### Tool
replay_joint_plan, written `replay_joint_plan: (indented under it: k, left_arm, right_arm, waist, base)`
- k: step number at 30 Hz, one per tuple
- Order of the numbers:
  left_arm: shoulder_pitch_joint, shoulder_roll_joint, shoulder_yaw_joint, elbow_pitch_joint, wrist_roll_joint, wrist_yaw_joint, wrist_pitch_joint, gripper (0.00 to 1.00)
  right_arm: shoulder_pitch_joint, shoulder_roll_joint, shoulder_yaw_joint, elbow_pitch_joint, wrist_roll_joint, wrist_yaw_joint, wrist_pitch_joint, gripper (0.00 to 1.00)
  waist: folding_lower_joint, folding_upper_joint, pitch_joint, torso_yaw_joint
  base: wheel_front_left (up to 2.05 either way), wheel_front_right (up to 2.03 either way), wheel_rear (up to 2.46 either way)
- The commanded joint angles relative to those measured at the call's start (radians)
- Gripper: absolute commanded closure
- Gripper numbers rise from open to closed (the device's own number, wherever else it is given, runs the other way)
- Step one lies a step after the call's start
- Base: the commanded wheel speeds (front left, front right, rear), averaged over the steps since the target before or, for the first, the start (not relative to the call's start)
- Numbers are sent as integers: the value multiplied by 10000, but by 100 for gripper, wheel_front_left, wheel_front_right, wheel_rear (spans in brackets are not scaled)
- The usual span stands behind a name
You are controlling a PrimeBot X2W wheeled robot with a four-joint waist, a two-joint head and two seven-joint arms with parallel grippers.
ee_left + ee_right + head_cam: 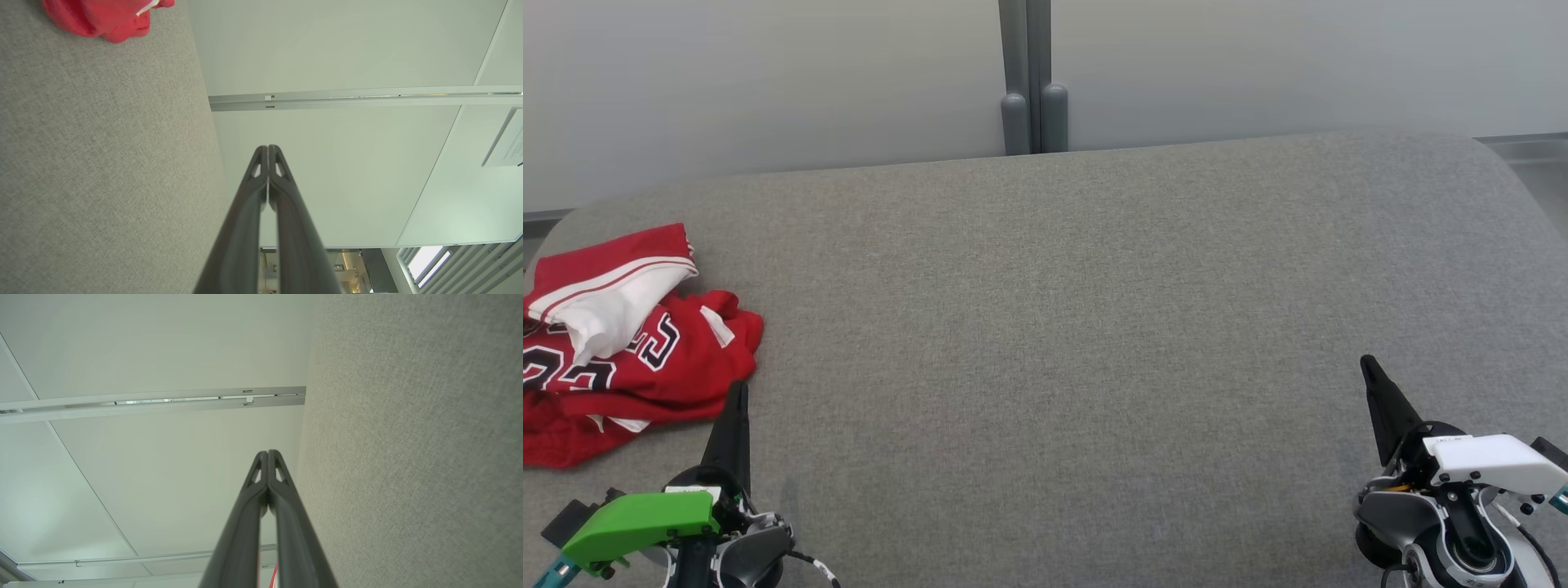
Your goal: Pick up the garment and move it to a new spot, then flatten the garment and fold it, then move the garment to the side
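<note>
1. Task item: The garment (pixel 629 351) is a red jersey with white trim and dark lettering. It lies crumpled on the left end of the grey fabric-covered bench (pixel 1054 327). The left edge of the head view cuts off part of it.

2. Left arm: The left gripper (pixel 737 400) shows at the lower left and carries a green cover. Its tip points up the view and stands just beside the near right edge of the garment. Contact cannot be determined. The jaws are fully closed, the 2 tips pressed together, and hold nothing.

3. Right arm: The right gripper (pixel 1372 376) shows at the lower right and carries a white cover. It is above bare bench fabric, well apart from the garment. The jaws are fully closed and empty.

4. Surroundings: A grey post (pixel 1033 82) stands behind the far edge of the bench, against a pale wall (pixel 768 82).
</note>
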Motion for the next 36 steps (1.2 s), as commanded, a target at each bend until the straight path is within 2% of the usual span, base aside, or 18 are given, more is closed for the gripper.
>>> replay_joint_plan:
  k: [1,20,21,29,36]
  left_arm:
    - [-152,63,13,-12,-27,-41,20,100]
    - [-152,64,13,-13,-26,-41,21,100]
    - [16,-6,-2,23,0,0,-2,0]
    - [151,-38,-169,353,226,6,-256,0]
    - [75,29,-263,399,1594,3,-607,0]
  right_arm:
    - [33,-42,-14,-41,76,4,2,100]
    - [33,-42,-14,-41,76,4,2,100]
    - [9,6,2,35,-6,0,0,0]
    - [212,-2,156,195,-264,-2,-231,0]
    - [182,-226,401,96,-1334,-1,-594,0]
  waist:
    - [0,0,0,0]
    - [0,0,0,0]
    - [0,0,0,0]
    - [0,0,9,3]
    - [0,0,23,0]
  base:
    - [0,0,0]
    - [0,0,0]
    - [0,0,0]
    - [0,0,0]
    - [0,0,0]
